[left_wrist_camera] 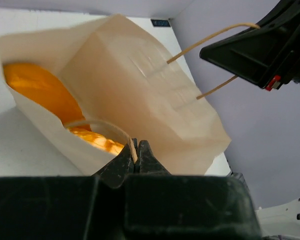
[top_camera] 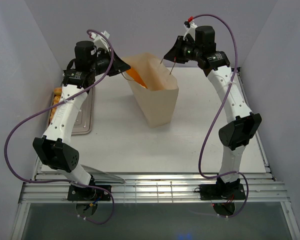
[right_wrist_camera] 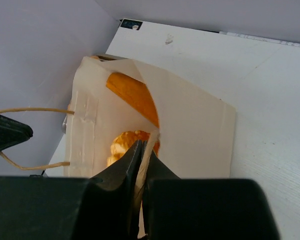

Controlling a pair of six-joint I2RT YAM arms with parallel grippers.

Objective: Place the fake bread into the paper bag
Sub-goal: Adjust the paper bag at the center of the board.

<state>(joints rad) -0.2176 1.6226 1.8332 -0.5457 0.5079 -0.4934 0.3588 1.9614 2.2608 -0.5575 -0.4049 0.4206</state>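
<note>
Far left, the metal tray point(top_camera: 84, 125) lies beside the left arm. The left gripper point(left_wrist_camera: 136, 156) has its fingers pinched together on the bag's near cord handle point(left_wrist_camera: 97, 121). In the middle of the table the paper bag point(top_camera: 157, 100) stands upright, mouth open, with fake bread point(left_wrist_camera: 40, 85) glowing orange inside. On the right, the right gripper point(right_wrist_camera: 141, 150) is clamped tight on the far handle point(left_wrist_camera: 210, 37).

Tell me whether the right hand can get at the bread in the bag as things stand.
Probably not yet. The right hand is shut on a cord handle of the paper bag, so it is occupied. The fake bread lies below the open mouth, unobstructed once it lets go.
</note>
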